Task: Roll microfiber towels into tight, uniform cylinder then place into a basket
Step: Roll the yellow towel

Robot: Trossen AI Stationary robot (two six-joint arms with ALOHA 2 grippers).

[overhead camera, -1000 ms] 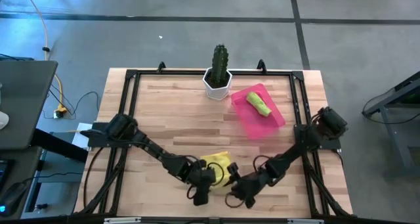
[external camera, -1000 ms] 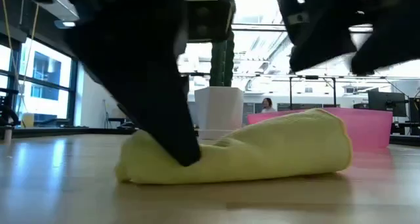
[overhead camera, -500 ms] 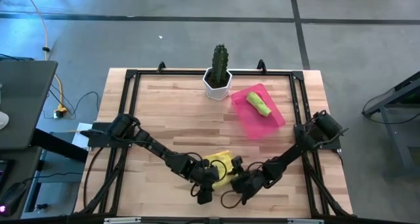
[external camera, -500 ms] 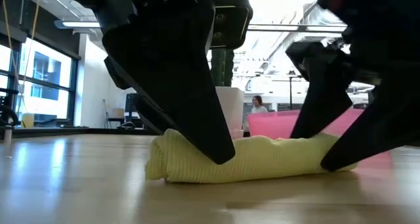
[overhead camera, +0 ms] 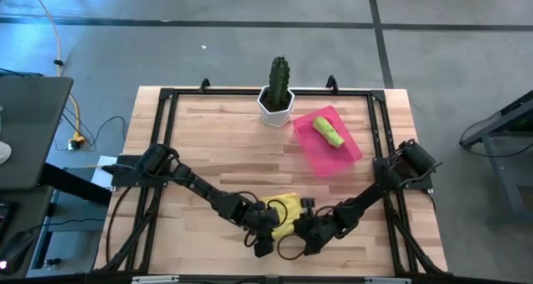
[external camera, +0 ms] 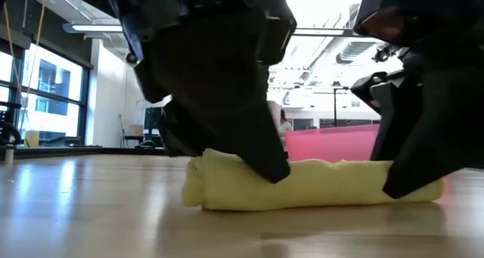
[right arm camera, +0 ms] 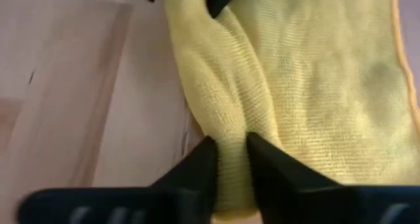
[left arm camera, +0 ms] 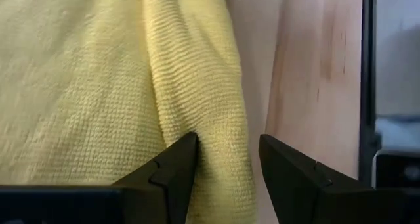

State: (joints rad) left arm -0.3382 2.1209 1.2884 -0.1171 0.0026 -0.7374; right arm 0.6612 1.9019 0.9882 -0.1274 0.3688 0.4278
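Note:
A yellow towel point(overhead camera: 286, 207) lies near the table's front edge. Its near edge is rolled into a low roll point(external camera: 318, 186), and the rest lies flat behind the roll point(right arm camera: 328, 73). My left gripper point(left arm camera: 226, 165) is on the roll's left end and my right gripper point(right arm camera: 231, 155) on its right end; the left is part open around it and the right is closing on it. A green towel point(overhead camera: 328, 132) lies rolled in the pink basket point(overhead camera: 346, 155) at the back right. My left gripper takes the rolled edge at its left end point(left arm camera: 223, 119) between its two fingers. One finger point(left arm camera: 174, 168) sits in the crease against the flat cloth, the other on the roll's outer side. It slants down from the table's left, in line with the roll, which rests on the table. My right gripper pinches a ridge of the rolled edge near its right end point(right arm camera: 226, 112) between its two fingers, several layers thick. It slants down from the table's right, in line with the roll. The roll lies on the wood, slack between the two grippers.
A white pot with a cactus point(overhead camera: 276, 101) stands at the back middle, left of the basket. A black frame point(overhead camera: 166, 97) runs around the tabletop. Bare wood lies between the towel and the pot.
My right gripper has come down onto the towel's right end, rolled about its own axis and begun to close on the roll. My left gripper stays on the left end. The towel has gone from a loose, high roll to a lower one on the table.

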